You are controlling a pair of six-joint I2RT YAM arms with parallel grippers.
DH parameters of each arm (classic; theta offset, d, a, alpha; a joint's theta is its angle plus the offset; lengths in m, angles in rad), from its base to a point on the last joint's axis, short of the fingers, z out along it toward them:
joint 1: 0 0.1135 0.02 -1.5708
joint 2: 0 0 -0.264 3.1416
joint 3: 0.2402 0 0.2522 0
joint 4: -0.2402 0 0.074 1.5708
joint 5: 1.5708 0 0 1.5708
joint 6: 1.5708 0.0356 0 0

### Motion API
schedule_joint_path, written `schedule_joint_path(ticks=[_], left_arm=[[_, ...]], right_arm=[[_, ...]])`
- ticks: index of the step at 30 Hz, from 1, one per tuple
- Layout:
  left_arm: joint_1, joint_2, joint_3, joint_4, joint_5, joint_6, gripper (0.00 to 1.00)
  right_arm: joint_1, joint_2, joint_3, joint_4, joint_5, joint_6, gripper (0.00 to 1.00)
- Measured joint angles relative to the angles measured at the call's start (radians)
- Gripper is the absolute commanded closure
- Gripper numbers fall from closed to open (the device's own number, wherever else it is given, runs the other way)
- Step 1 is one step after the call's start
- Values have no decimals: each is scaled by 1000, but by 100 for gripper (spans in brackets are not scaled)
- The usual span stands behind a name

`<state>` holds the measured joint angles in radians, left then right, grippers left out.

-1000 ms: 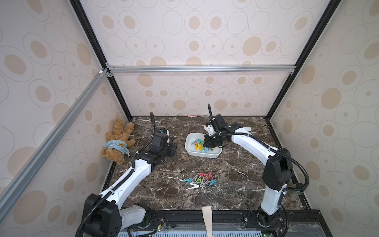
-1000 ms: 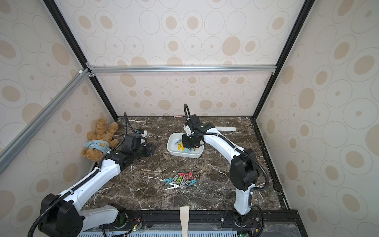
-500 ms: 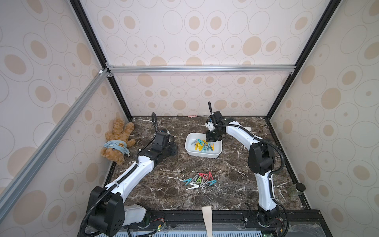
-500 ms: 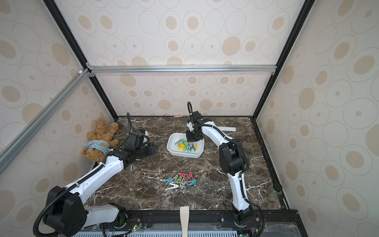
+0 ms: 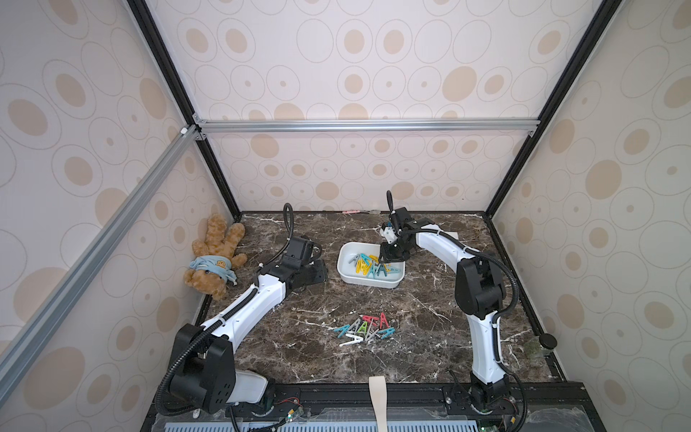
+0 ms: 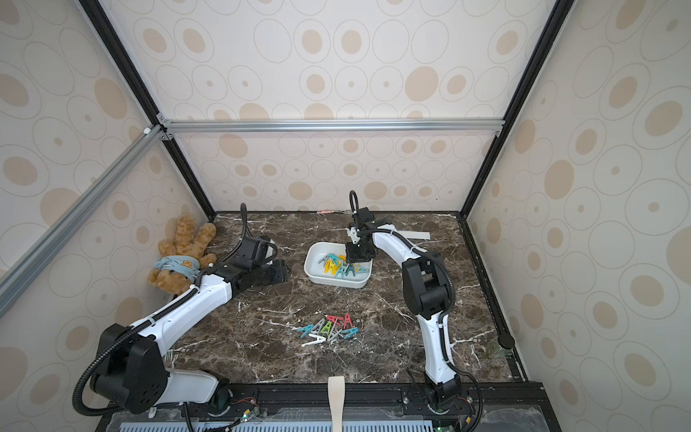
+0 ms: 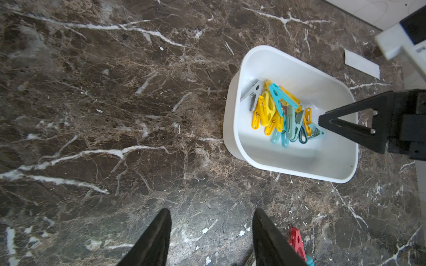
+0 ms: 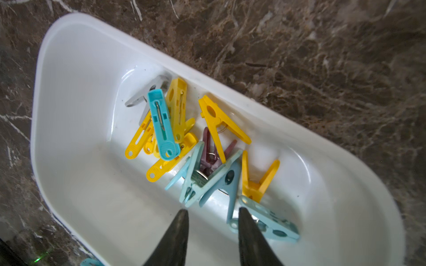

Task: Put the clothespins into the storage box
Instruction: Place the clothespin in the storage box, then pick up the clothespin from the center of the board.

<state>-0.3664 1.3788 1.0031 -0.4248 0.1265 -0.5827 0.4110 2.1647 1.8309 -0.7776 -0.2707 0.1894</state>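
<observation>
On the tabletop (image 5: 299, 355) the box (image 5: 346, 275) sits just above centre in both top views. The right pincer (image 8: 212, 209) hangs over its right end, released and empty above the pins (image 8: 161, 124) inside. The drop looks done, so it should rise straight clear of the rim before heading for the loose pile (image 5: 364, 329) at lower centre, while the left pincer (image 7: 211, 210), also released and empty, hovers over bare tabletop left of the box. A second earlier the right pincer was clenched over the box; the left arm has barely moved.
</observation>
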Motion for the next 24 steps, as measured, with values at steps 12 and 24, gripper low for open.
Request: schedule_joint_path(ticks=[12, 24], left_arm=[[-21, 68, 27, -97, 74, 94, 45], [-320, -11, -229, -123, 33, 106, 54]], right_arm=[[9, -347, -152, 45, 2, 15, 56], [61, -494, -460, 119, -32, 97, 58]])
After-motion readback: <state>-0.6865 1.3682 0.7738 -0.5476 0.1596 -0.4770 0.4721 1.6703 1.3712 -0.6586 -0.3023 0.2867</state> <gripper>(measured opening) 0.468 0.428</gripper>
